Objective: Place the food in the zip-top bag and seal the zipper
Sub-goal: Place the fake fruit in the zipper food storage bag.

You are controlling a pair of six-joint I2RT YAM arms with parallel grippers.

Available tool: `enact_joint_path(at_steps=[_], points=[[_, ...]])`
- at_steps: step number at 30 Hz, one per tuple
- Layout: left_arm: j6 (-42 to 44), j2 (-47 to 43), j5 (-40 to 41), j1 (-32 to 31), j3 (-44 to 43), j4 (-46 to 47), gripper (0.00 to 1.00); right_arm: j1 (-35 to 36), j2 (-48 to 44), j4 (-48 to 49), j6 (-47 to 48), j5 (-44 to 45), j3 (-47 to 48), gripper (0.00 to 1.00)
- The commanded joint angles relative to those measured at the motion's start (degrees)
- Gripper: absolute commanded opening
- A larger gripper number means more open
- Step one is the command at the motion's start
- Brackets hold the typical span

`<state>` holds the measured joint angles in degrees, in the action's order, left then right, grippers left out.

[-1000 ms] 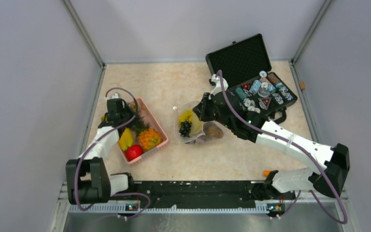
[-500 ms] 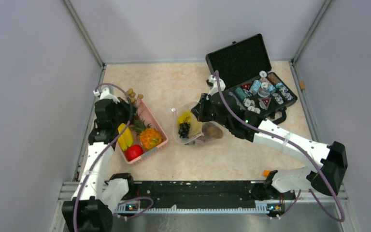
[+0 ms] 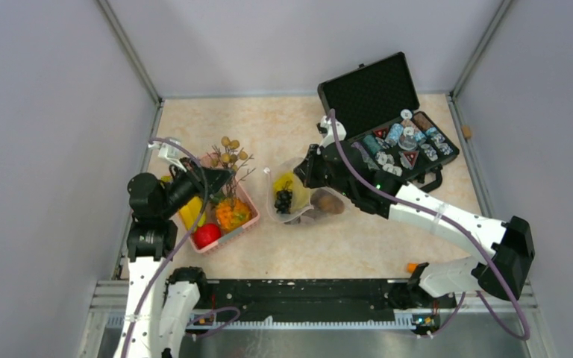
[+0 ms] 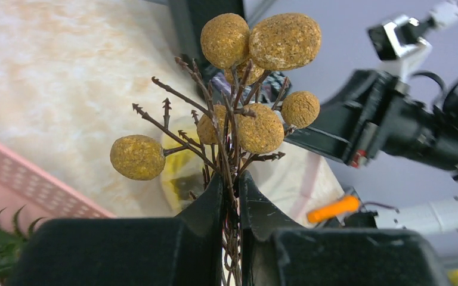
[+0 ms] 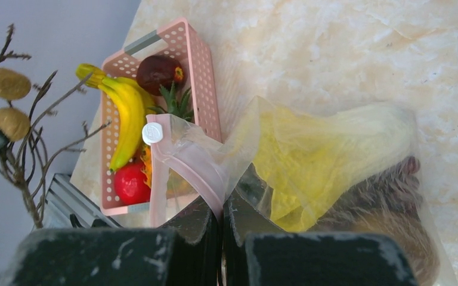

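Left gripper (image 4: 231, 192): nearly closed, pinching the stems of a twiggy berry sprig (image 4: 261, 128), raised over the far end of the pink basket (image 5: 210, 89), left of the bag.
Right gripper (image 5: 222, 210): fully closed on the zipper (image 5: 191, 162), propping the mouth up.
Zip-top bag (image 5: 247, 128): mid-table, with a yellow piece (image 5: 310, 167), grapes (image 3: 284, 198) and a brown ball (image 3: 330, 201) inside.
Risk: I reckoned the spiky twigs could snag the thin plastic, as only one lip was held.

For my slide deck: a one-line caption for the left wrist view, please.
Left pincer clamps the twiggy stems of a yellow-berry sprig near the pink basket, right arm beyond.
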<state>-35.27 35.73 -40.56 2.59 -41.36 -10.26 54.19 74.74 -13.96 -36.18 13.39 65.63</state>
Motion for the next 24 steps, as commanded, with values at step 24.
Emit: enact_joint_path(at_steps=[24], points=[[0.9,9.3,2.7,-31.0,3.9,6.6,0.0,-0.4,-0.5,1.6,-1.0,1.8,3.8,0.0]])
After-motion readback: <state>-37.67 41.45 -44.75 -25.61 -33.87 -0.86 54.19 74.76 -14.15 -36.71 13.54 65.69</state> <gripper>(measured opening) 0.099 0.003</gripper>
